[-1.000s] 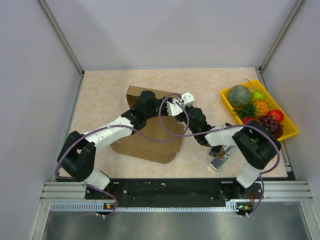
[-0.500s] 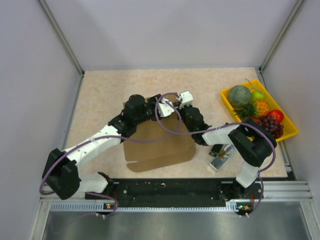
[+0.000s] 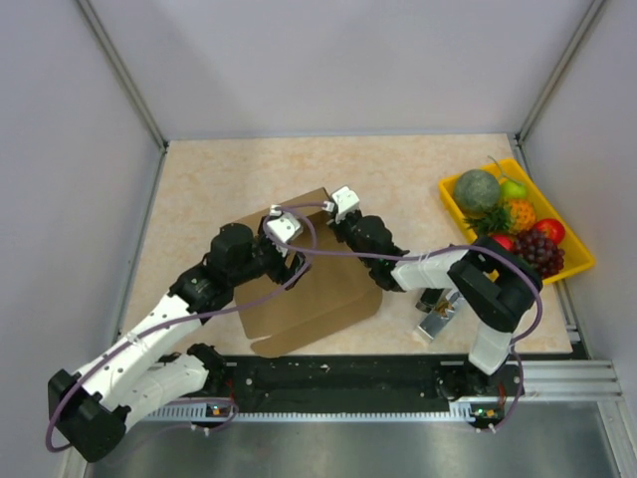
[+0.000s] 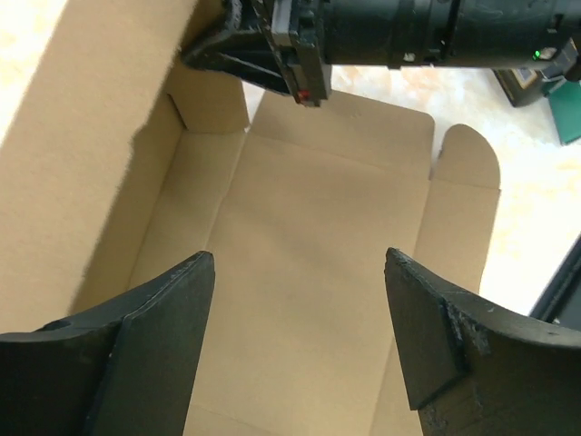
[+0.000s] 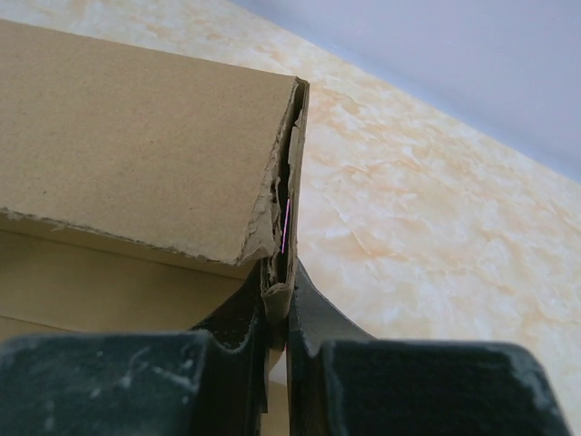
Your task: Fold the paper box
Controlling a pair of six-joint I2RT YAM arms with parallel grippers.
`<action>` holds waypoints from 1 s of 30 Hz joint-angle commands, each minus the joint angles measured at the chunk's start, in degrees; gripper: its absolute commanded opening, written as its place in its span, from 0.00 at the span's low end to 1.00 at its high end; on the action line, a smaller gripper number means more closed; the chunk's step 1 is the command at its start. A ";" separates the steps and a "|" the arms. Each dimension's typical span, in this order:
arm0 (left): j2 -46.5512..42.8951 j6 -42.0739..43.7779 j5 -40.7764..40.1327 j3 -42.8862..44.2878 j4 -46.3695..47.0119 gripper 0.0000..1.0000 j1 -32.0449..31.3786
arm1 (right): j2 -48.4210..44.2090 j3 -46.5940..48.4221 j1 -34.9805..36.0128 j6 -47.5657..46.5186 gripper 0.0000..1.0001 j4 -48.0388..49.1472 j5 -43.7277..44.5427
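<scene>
The paper box (image 3: 323, 299) is a brown cardboard sheet lying mid-table, with a raised wall along its far side. My right gripper (image 3: 333, 214) is shut on the far right corner of that wall. In the right wrist view its fingers (image 5: 280, 295) pinch a folded double layer of cardboard (image 5: 136, 136). My left gripper (image 3: 297, 257) hovers over the box's inner floor (image 4: 309, 182), open wide with nothing between its fingers (image 4: 300, 265). The left wrist view also shows the right gripper (image 4: 272, 54) holding the wall, and a rounded flap (image 4: 467, 159) lying flat.
A yellow tray (image 3: 577, 264) of plastic fruit sits at the right edge of the table. A small metallic object (image 3: 438, 319) lies by the right arm's base. Grey walls enclose the table on three sides.
The left gripper has opened and let go, and its arm has drawn back toward the near left. The right gripper has shut on the box's wall. The box has turned and shifted left.
</scene>
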 commanded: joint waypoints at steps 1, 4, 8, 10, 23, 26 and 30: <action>-6.03 -10.55 0.27 6.03 1.64 0.82 4.92 | -0.24 -1.32 -5.17 7.21 0.00 -0.29 1.07; -4.45 -9.32 -6.11 9.45 -2.13 0.84 5.10 | -1.03 -2.81 -6.22 6.96 0.00 0.06 -1.31; 0.20 -5.27 -7.73 13.40 0.31 0.70 5.80 | -2.00 -4.22 -6.84 4.06 0.00 -0.46 -4.03; 3.70 -3.09 -6.24 15.78 0.32 0.74 5.80 | -2.53 -4.22 -6.84 3.35 0.00 -1.35 -3.77; 18.32 1.51 5.66 24.94 -6.37 0.75 6.24 | -4.99 -4.83 -6.67 2.03 0.00 -1.17 -5.62; 18.84 0.36 4.83 24.66 -4.78 0.72 6.24 | -5.17 -4.84 -6.58 1.77 0.00 -1.08 -6.32; 22.79 5.18 12.75 29.49 -12.83 0.69 5.80 | -5.08 -4.31 -6.23 1.15 0.00 -1.61 -6.85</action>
